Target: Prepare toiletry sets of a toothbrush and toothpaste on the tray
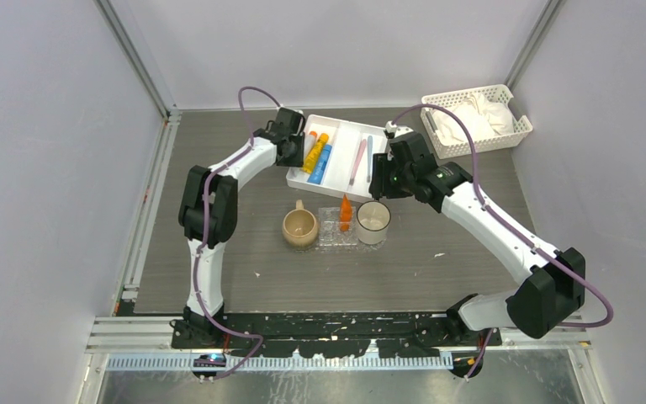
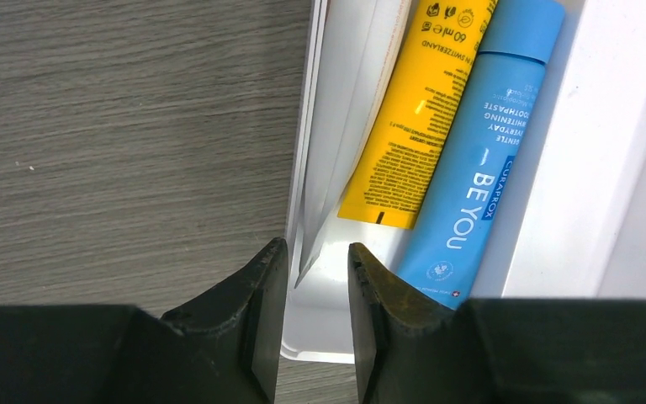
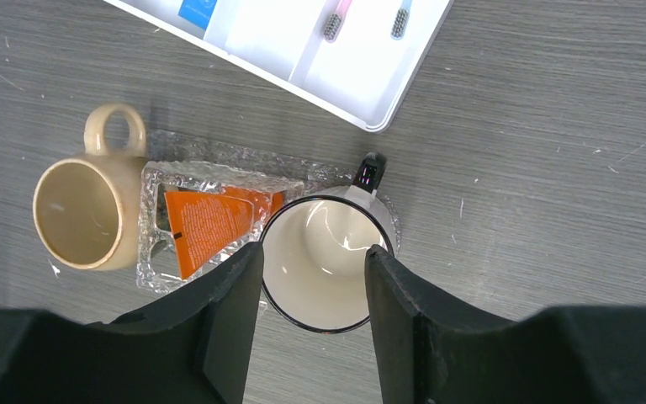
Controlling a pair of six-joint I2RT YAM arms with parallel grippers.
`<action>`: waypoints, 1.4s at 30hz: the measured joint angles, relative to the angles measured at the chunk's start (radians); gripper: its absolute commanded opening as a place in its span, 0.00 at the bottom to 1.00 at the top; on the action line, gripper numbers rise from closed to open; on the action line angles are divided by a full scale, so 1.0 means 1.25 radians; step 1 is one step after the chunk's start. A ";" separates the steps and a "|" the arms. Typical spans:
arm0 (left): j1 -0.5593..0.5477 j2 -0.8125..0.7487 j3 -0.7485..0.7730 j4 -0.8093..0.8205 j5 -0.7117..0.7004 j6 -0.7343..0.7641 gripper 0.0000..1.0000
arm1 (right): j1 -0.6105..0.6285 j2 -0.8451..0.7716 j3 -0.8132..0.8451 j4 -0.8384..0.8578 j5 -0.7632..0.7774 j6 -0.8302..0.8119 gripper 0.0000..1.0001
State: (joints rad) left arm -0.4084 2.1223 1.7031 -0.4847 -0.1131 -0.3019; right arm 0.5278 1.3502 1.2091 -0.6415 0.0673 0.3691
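Observation:
An orange toothpaste [image 1: 346, 213] [image 3: 206, 227] lies on the clear textured tray [image 1: 330, 239] [image 3: 153, 181], between two mugs. A yellow toothpaste [image 2: 412, 118] [image 1: 318, 150] and a blue toothpaste [image 2: 479, 160] [image 1: 323, 165] lie side by side in the white compartmented tray [image 1: 341, 177]. A pink toothbrush [image 1: 358, 162] [image 3: 333, 25] and a blue toothbrush [image 1: 369, 156] [image 3: 400, 21] lie in that tray's right compartment. My left gripper [image 2: 315, 252] [image 1: 291, 150] hovers open over that tray's left near corner, nothing between its fingers. My right gripper [image 3: 314, 254] [image 1: 383, 181] hangs open above the white mug, holding nothing.
A beige mug [image 1: 299, 227] [image 3: 80, 210] touches the clear tray's left side. A white mug with a black rim [image 1: 373, 222] [image 3: 324, 252] stands on its right end. A white slotted basket [image 1: 476, 119] holding white cloth sits at the back right.

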 measured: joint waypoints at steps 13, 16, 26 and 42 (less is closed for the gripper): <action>-0.004 0.000 0.000 -0.001 -0.017 0.000 0.30 | 0.000 0.009 -0.005 0.006 -0.002 0.000 0.51; -0.007 0.000 0.000 -0.002 -0.023 0.001 0.29 | 0.000 0.010 -0.006 0.007 -0.002 0.000 0.50; -0.025 -0.001 0.000 -0.005 -0.036 0.000 0.22 | 0.000 0.015 -0.007 0.009 -0.003 0.000 0.50; -0.035 0.000 0.014 -0.027 -0.042 0.001 0.20 | -0.001 0.021 -0.009 0.012 -0.008 0.000 0.48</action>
State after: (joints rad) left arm -0.4522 2.1227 1.7210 -0.5186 -0.1658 -0.3008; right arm 0.5266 1.3769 1.1984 -0.6266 0.0574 0.3691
